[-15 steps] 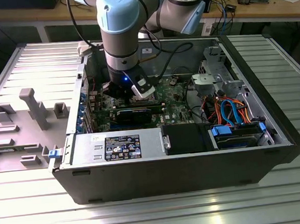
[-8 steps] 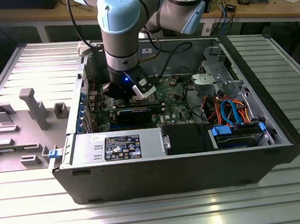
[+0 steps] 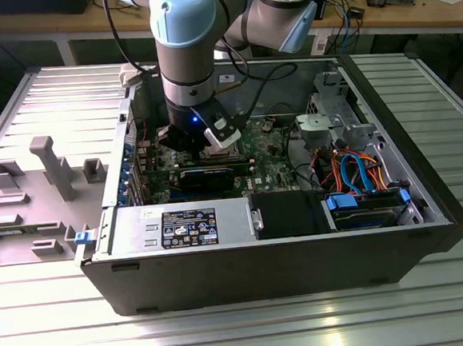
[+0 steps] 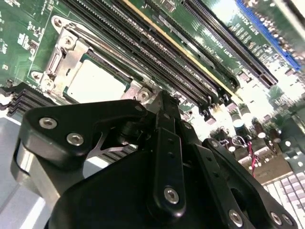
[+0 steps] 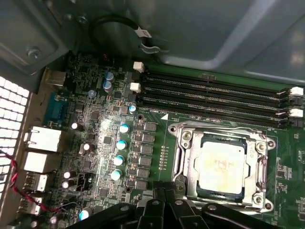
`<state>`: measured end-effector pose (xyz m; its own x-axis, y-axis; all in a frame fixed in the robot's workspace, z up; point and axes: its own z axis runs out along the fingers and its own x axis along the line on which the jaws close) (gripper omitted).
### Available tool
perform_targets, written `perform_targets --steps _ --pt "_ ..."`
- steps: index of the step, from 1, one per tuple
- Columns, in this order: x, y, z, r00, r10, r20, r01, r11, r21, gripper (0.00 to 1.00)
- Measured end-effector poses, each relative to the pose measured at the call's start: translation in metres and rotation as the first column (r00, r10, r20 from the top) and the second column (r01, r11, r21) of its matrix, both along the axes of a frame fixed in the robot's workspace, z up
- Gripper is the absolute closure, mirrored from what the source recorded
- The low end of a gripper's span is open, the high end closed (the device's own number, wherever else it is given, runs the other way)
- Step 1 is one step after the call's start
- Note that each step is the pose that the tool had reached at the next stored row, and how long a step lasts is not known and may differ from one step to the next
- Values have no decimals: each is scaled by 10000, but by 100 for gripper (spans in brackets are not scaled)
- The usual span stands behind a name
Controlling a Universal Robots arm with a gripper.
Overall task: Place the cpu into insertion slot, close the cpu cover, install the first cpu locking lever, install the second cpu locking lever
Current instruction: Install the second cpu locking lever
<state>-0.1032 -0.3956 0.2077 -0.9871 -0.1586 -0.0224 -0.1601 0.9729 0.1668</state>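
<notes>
The cpu point(image 5: 220, 166) lies flat in the insertion slot point(image 5: 259, 199), its pale silvery face up. The cpu cover point(image 5: 187, 143) is folded down around it as a silvery frame, and thin metal levers run along the socket's sides. My gripper point(image 5: 164, 193) hovers just off the socket's corner with its black fingers together and nothing between them. In the second wrist view the gripper point(image 4: 162, 102) points at the green board close beside the cpu point(image 4: 95, 83) and its cover point(image 4: 71, 55). In the exterior view the gripper point(image 3: 205, 143) reaches down into the open computer case.
Long black memory slots point(image 5: 214, 95) run beside the socket. Capacitors point(image 5: 121, 143) and rear ports point(image 5: 43, 140) lie on the other side. The case walls point(image 3: 427, 206), a power supply point(image 3: 195, 224) and a cabled drive cage point(image 3: 360, 179) hem the arm in. A grey fixture plate point(image 3: 40, 188) sits outside.
</notes>
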Motion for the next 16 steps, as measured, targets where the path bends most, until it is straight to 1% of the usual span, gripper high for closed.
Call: perform_targets --steps 1,2,4,9,10,11,13,14,16 --pt "18 8 2 10000 0 -5 0 10000 -12 89" --pt "68 23 2 10000 -1 -33 1 10000 -21 89" --pt "132 43 2 10000 -1 -82 1 10000 -27 89" --pt "303 106 2 9997 -1 -236 0 10000 -35 89" --pt "336 121 2 9997 -1 -261 0 10000 -38 89" --pt "384 147 2 9996 -1 -288 0 10000 -47 89" --pt "456 190 1 9995 -1 -325 -1 10000 -65 89" --pt "491 225 2 9994 -2 -339 -1 10000 -99 89" --pt "520 295 2 9994 -9 -341 1 9997 -255 89"
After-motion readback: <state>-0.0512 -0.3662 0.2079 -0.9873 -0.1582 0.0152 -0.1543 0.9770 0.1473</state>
